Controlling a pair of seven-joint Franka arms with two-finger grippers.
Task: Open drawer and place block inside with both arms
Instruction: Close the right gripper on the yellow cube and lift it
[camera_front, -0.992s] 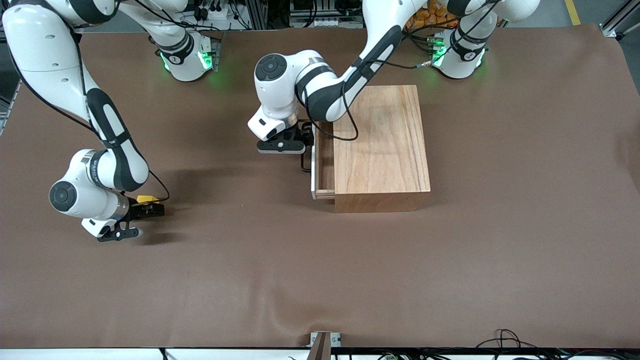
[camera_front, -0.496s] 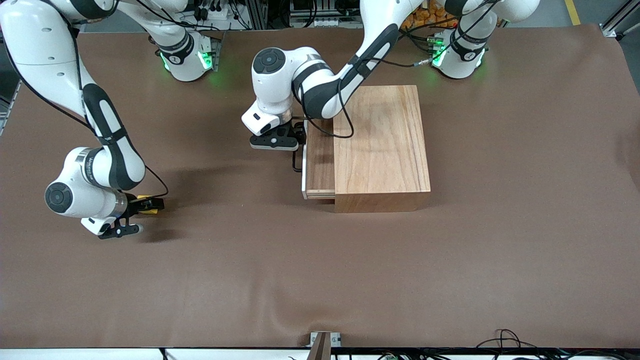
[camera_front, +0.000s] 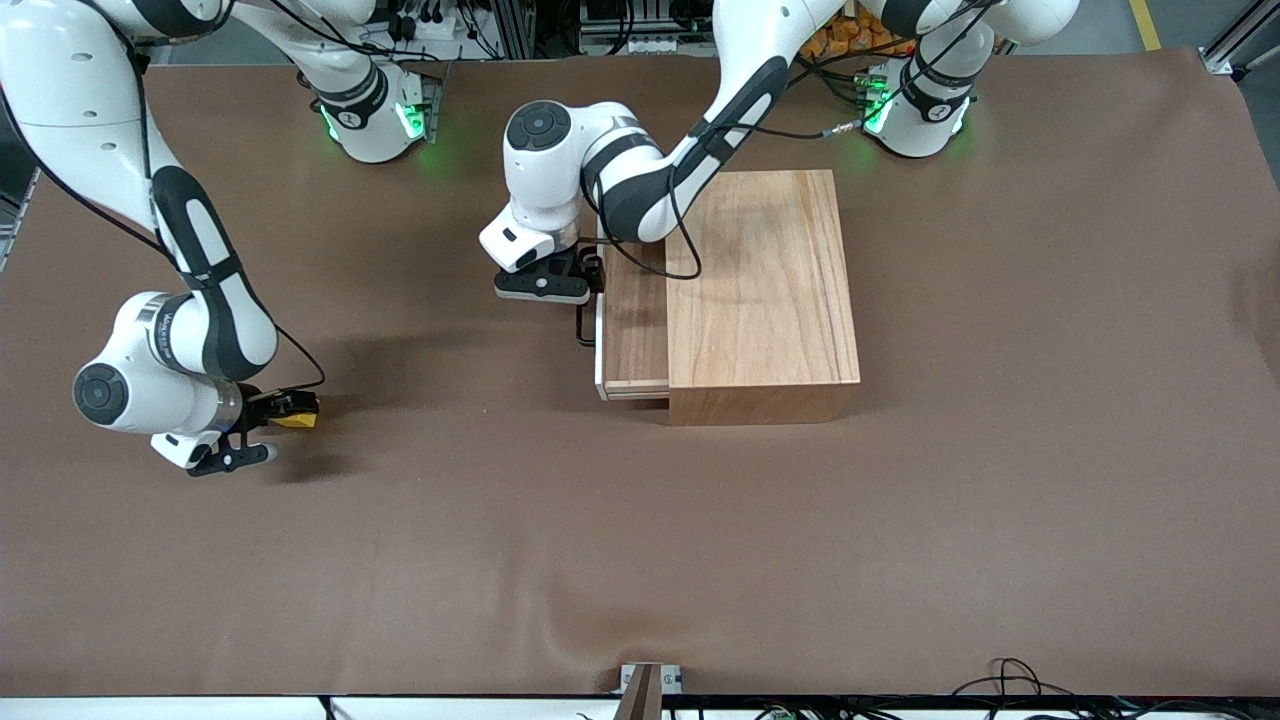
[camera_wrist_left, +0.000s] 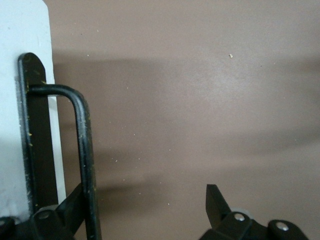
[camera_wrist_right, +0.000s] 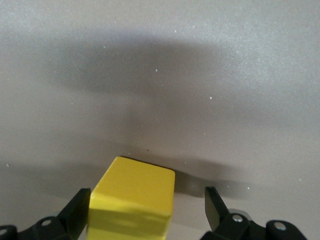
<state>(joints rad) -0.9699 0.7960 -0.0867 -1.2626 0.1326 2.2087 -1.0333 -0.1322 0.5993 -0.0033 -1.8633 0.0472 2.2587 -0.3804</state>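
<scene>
The drawer (camera_front: 632, 330) stands partly pulled out of the wooden box (camera_front: 765, 290), toward the right arm's end of the table. My left gripper (camera_front: 588, 282) is at the drawer's black wire handle (camera_front: 582, 325). In the left wrist view the left gripper (camera_wrist_left: 144, 197) is open, and the handle (camera_wrist_left: 84, 150) lies against the inside of one finger (camera_wrist_left: 67, 212), beside the white front panel (camera_wrist_left: 20, 50). The yellow block (camera_front: 298, 420) sits on the table near the right arm's end. My right gripper (camera_front: 285, 410) is open around the block (camera_wrist_right: 135, 200). The block touches one finger (camera_wrist_right: 80, 210) and stands apart from the other.
The brown table mat (camera_front: 640, 520) lies bare between the block and the drawer and nearer the camera. The arms' green-lit bases (camera_front: 375, 115) stand along the edge farthest from the camera. A small bracket (camera_front: 648, 680) sits at the edge nearest the camera.
The left gripper has drawn the drawer farther out of the box, toward the right arm's end. The right gripper has shifted slightly around the block and is still open.
</scene>
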